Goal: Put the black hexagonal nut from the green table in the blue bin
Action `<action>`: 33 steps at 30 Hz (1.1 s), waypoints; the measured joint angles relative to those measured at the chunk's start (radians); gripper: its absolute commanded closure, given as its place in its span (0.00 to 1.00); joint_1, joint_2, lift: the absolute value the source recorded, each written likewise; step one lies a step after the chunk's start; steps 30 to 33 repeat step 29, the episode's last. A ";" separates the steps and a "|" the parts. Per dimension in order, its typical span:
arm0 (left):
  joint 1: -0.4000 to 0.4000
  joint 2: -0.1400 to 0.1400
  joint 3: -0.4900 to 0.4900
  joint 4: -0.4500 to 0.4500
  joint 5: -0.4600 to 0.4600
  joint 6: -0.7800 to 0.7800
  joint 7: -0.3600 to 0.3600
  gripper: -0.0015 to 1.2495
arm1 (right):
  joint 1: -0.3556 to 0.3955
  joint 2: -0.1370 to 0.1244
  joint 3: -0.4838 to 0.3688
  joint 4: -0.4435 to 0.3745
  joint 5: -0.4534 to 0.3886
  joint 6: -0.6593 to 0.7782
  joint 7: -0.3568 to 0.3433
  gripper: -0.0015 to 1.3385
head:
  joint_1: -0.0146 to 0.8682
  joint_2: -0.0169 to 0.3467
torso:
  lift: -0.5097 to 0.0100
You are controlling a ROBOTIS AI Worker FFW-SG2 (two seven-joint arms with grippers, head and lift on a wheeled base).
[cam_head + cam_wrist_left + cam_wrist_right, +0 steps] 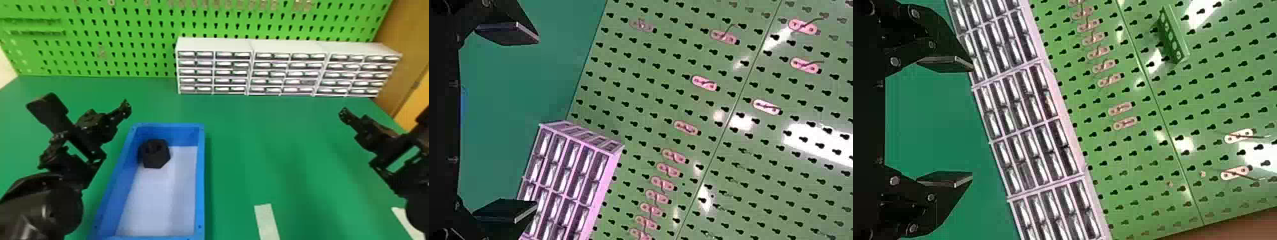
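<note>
Inside the blue bin, the black hexagonal nut rests on the pale floor at the far left corner, close to the left wall. My left gripper is over the green table to the left of the bin, apart from the nut. In the left wrist view that gripper has its fingers wide apart with nothing between them. Well to the right of the bin, my right gripper stays over the table. The right wrist view has this gripper open and holding nothing.
White drawer cabinets stand at the back of the green table, before a green pegboard. A pale tape strip lies on the table near the front, right of the bin. A brown surface rises at the back right.
</note>
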 measured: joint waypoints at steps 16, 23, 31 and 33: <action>0.000 0.000 0.000 -0.001 0.001 0.000 0.000 0.10 | -0.002 0.000 0.002 0.000 0.000 0.000 0.000 0.36 | 0.80 0.07 | 0.79; 0.000 0.000 0.002 -0.001 0.001 0.000 0.000 0.10 | -0.002 -0.001 0.000 0.000 0.000 0.000 0.000 0.36 | 0.80 0.07 | 0.79; 0.001 0.000 0.005 -0.001 0.002 0.000 0.000 0.10 | -0.002 -0.001 -0.003 0.000 0.000 0.000 0.000 0.36 | 0.80 0.07 | 0.79; 0.001 0.000 0.005 -0.001 0.002 0.000 0.000 0.10 | -0.002 -0.001 -0.003 0.000 0.000 0.000 0.000 0.36 | 0.80 0.07 | 0.79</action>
